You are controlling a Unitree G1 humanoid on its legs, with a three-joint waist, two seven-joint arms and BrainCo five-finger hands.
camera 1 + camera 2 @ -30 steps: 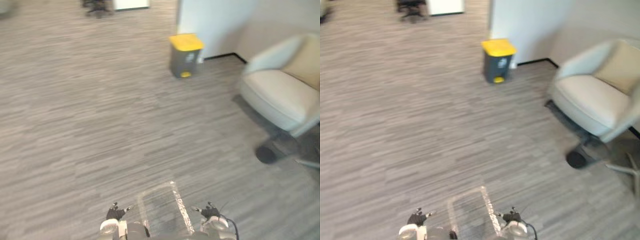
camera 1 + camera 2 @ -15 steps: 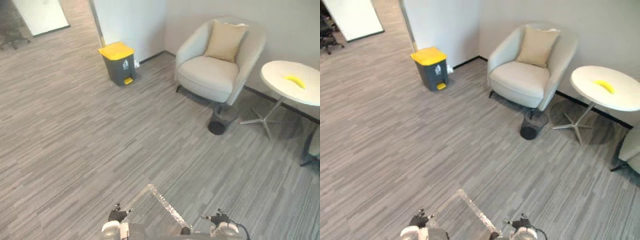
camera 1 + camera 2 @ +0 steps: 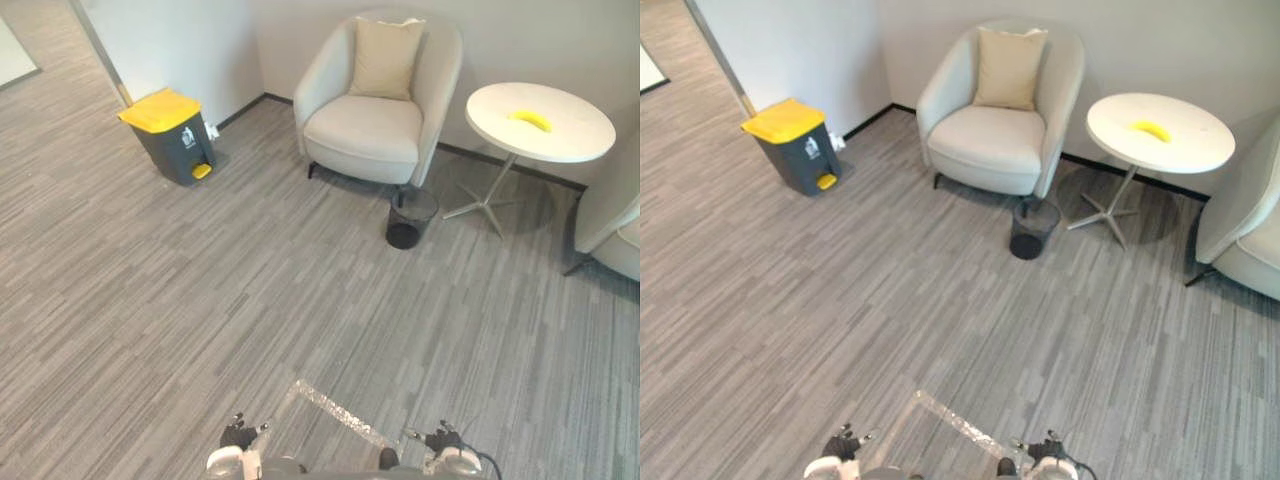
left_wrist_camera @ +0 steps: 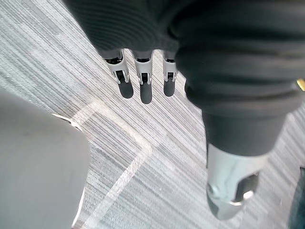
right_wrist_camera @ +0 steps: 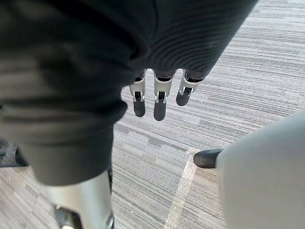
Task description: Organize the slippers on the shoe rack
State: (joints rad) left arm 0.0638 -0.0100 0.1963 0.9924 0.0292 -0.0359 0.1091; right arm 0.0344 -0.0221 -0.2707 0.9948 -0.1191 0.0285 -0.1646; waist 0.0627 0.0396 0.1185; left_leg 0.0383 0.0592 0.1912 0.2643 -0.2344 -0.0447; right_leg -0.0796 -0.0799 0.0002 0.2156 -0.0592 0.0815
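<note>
My left hand (image 3: 238,438) hangs low at the bottom of the head views, over grey striped carpet. In its wrist view the left hand (image 4: 145,89) has straight fingers pointing down at the floor, the thumb (image 4: 232,188) apart, nothing held. My right hand (image 3: 443,441) hangs at the same height a little to the right. Its wrist view shows the right hand (image 5: 159,106) with relaxed straight fingers and nothing between them.
A grey bin with a yellow lid (image 3: 170,135) stands far left by the wall. A cream armchair (image 3: 375,125), a black wire basket (image 3: 411,217) and a round white table (image 3: 545,135) with a banana (image 3: 529,118) are ahead. A pale tape mark (image 3: 335,415) crosses the carpet.
The camera has swung to the right: bin and armchair have slid left in the picture and the round table has come fully into view. Both hands hang as before.
</note>
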